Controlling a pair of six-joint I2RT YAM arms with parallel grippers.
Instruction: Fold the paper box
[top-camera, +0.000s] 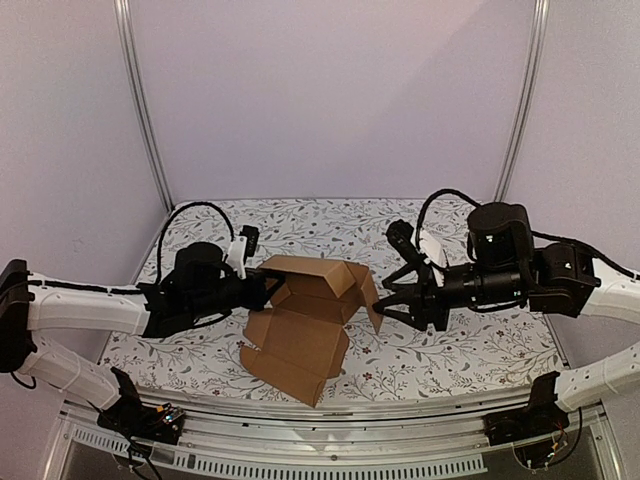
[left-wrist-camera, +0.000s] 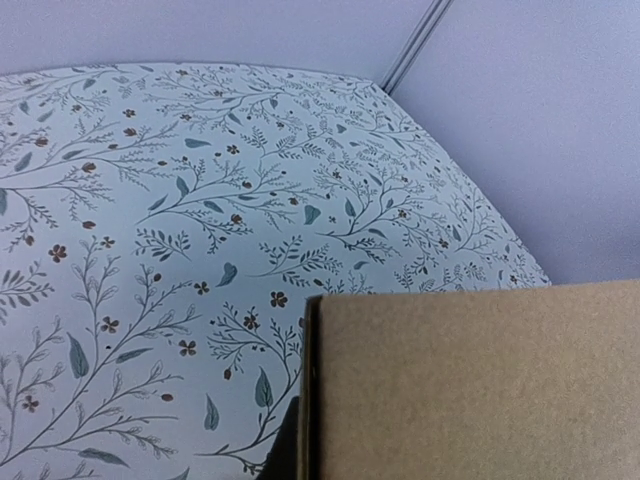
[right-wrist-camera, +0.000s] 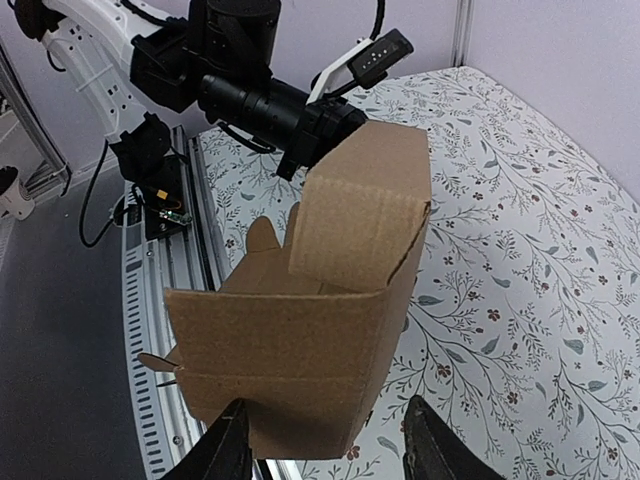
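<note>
Right gripper (right-wrist-camera: 325, 420) is closing, jaws half open at the near wall of the paper box (right-wrist-camera: 290, 360). Box is plain brown cardboard, half-formed with flaps standing up, and sits between the two arms at the middle of the floral-patterned table (top-camera: 450, 350). One flat panel trails toward the near edge. Left gripper (top-camera: 264, 287) is clenched on the box's left-hand panel, which fills its wrist view's lower right.
</note>
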